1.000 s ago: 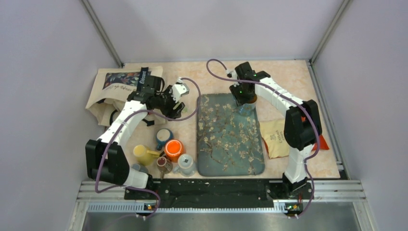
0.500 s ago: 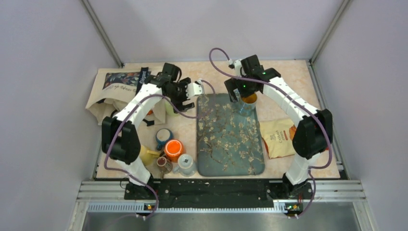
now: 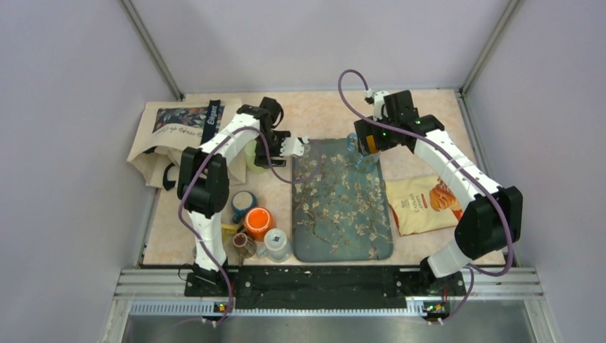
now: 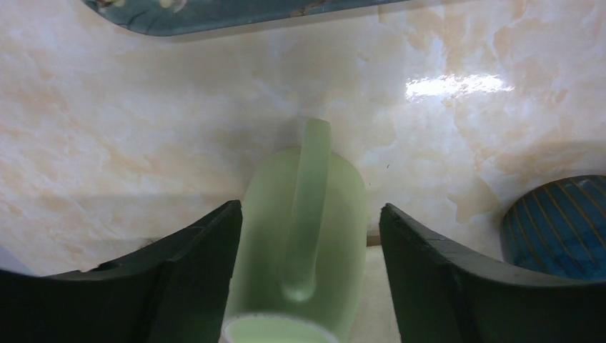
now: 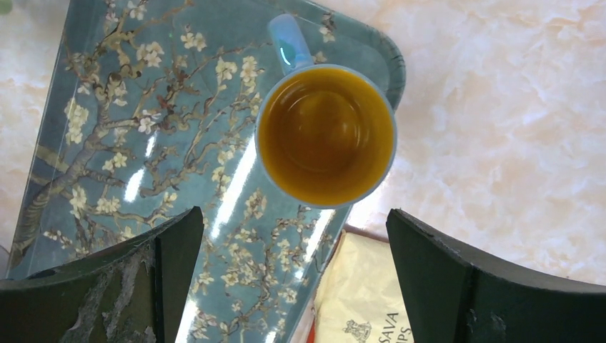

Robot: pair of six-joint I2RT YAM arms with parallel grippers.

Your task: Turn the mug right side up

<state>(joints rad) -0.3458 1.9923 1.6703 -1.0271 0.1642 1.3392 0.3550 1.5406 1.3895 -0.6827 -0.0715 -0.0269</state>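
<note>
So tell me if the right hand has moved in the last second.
Yes, slightly. In the top view its wrist has swung rightward past the floral tray's far right corner, while the open right hand stays over the blue mug there.

A robot test cell rather than a home: plain grey walls and metal frame posts box in a marble-look table. Staged props surround a flowered tray: mugs left of it, a cloth bag farther left, a snack packet right. In front of the tray, a metal rail carries bolted arm bases.
</note>
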